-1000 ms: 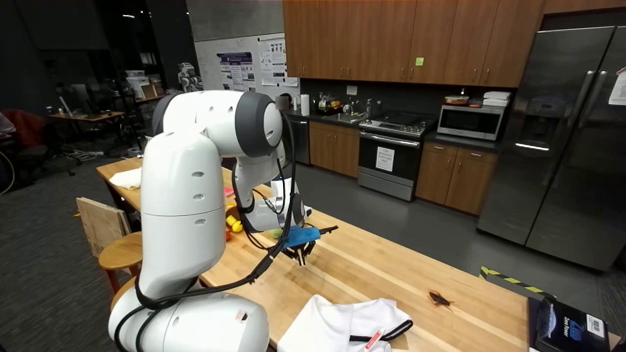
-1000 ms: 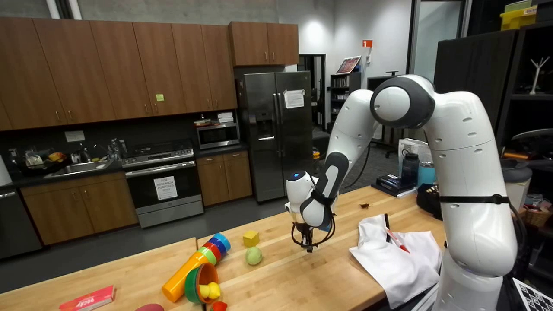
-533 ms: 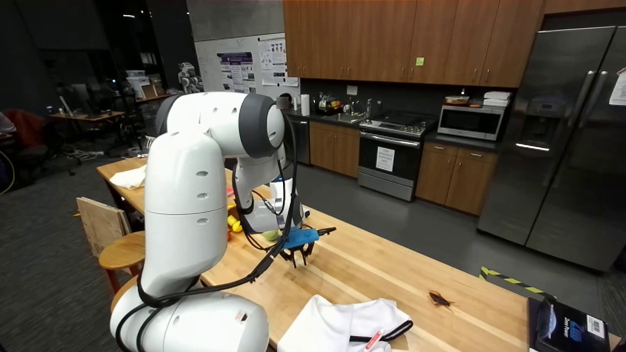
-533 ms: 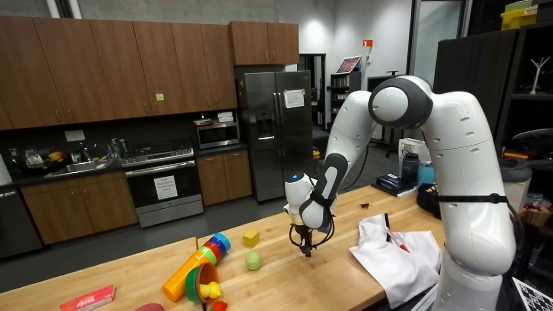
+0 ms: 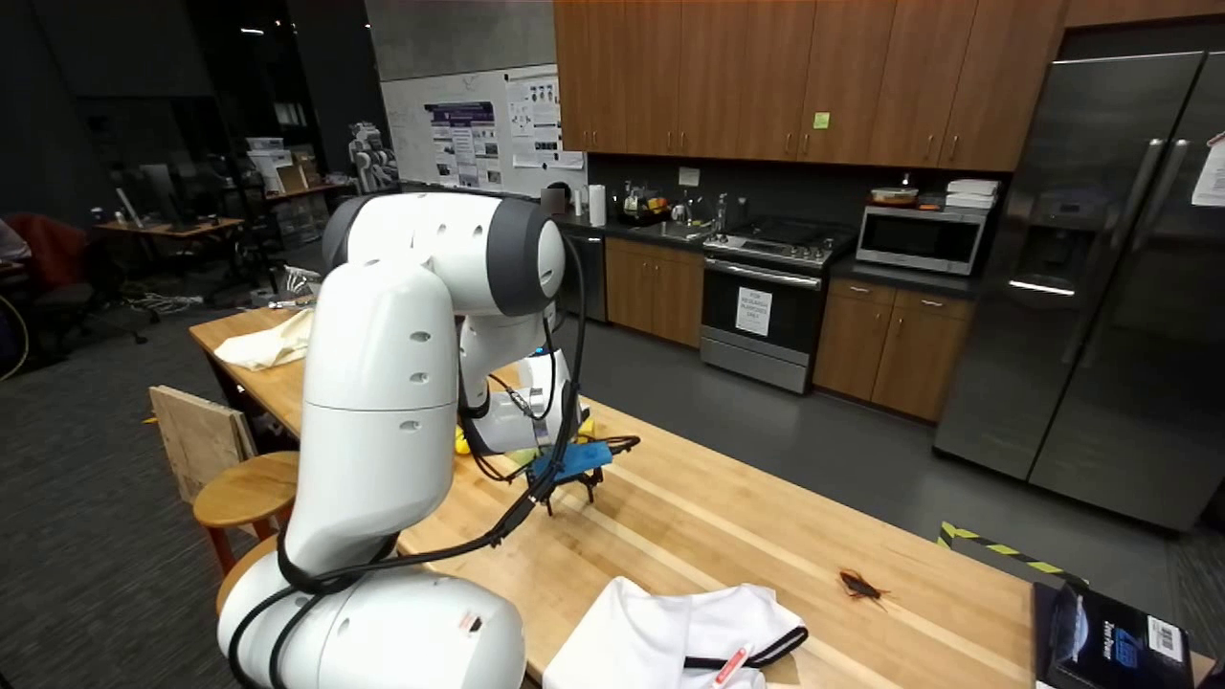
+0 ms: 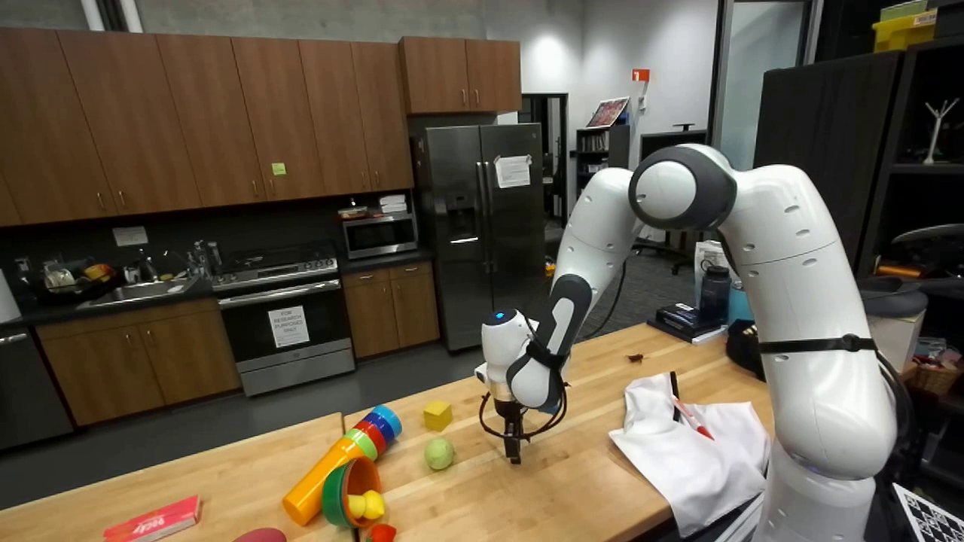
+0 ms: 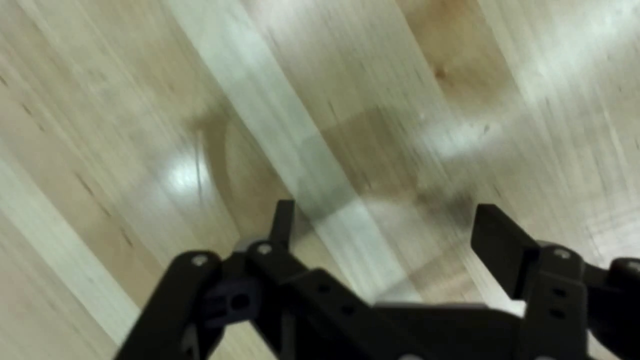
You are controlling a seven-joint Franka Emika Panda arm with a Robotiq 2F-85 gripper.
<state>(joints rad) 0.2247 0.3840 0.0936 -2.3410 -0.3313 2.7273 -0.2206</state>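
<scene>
My gripper (image 7: 384, 215) stands wide open over the wooden table (image 7: 125, 90); between its black fingers (image 7: 505, 252) only bare wood shows. In both exterior views the gripper (image 5: 570, 504) (image 6: 514, 458) points down, low over the tabletop; whether the tips touch it I cannot tell. Nearest is a light green ball (image 6: 439, 454), apart from the fingers. A yellow cube (image 6: 437, 415) sits just behind that ball. Neither ball nor cube appears in the wrist view.
Stacked coloured cups (image 6: 354, 452) lie beside a green and orange cup (image 6: 339, 493) with a yellow piece in its mouth. A red box (image 6: 153, 521) is farther off. White cloth with a red marker (image 6: 693, 419) lies near the arm's base. An insect-like object (image 5: 861, 585) rests beyond.
The jaws have spread from nearly together to wide apart. My arm has carried the gripper a little toward the green ball's side of the table. The ball appears to have shifted slightly.
</scene>
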